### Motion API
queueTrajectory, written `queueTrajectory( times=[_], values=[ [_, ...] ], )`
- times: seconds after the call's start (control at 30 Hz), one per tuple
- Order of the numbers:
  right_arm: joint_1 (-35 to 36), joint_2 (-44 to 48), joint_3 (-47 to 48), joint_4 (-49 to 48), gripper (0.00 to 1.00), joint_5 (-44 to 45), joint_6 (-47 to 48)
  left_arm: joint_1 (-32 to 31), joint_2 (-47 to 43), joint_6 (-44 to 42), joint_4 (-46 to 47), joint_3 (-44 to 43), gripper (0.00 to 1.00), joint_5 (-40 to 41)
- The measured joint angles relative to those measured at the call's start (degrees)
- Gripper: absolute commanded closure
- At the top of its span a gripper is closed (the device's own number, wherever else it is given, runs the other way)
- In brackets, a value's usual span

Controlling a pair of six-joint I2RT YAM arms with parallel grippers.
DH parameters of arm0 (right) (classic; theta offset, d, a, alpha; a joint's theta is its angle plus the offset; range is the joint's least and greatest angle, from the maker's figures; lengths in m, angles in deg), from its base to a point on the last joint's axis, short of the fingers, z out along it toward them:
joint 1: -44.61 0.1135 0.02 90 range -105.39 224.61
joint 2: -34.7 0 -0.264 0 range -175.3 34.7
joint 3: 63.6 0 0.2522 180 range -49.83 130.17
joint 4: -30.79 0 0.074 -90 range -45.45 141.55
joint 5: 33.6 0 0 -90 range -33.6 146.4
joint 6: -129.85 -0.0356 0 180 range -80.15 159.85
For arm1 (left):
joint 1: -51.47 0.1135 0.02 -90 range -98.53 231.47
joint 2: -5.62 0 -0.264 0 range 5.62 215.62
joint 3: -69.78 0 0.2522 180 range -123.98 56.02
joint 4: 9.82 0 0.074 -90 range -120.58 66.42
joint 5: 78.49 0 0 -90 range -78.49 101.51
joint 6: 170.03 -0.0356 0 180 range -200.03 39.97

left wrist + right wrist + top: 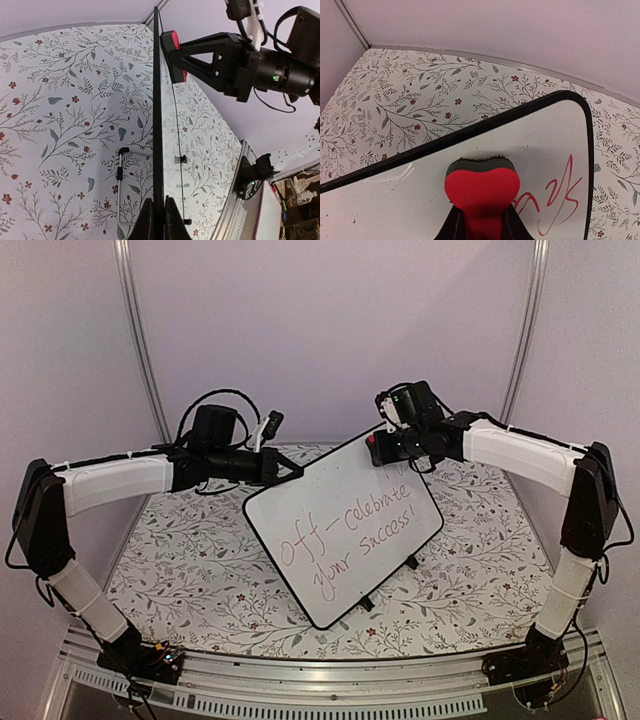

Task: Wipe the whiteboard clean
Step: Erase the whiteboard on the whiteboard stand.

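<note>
The top view alone shows the whole whiteboard (345,530), tilted over the surface (200,570) with two lines of red writing (350,540); the left wrist view shows it edge-on, the left gripper (157,222) clenched on its 10 o'clock edge. One red eraser (481,192), grasped by the right gripper (482,226), presses the board's 12 o'clock corner; bare surface lies open at 3 and 9 o'clock.

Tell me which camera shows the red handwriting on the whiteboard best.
The top external view: the red handwriting reads whole across the glossy white, black-rimmed rectangular whiteboard. The right wrist view catches only a few strokes beside the red eraser block. The left wrist view sees the board edge-on, so no writing.
</note>
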Motion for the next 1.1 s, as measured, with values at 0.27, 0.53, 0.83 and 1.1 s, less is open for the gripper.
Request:
queueTrajectory(
  times=[0.27,0.53,0.83,1.1],
  values=[
    [0.00,-1.14,1.16,-0.31,0.87,0.46,0.66,0.00,0.00,0.09,-0.15,0.00,1.00,0.31],
    [-0.09,2.16,-7.65,-4.50,0.87,-1.55,0.92,0.02,0.00,0.39,-0.61,0.00,1.00,0.76],
    [-0.07,7.15,-17.22,-6.64,0.88,-4.11,1.07,0.02,0.00,0.37,-0.55,0.00,1.00,0.61],
    [0.55,8.11,-18.14,-6.27,0.87,-4.37,1.75,0.00,0.00,0.35,-0.35,0.00,1.00,0.31]
  ],
)
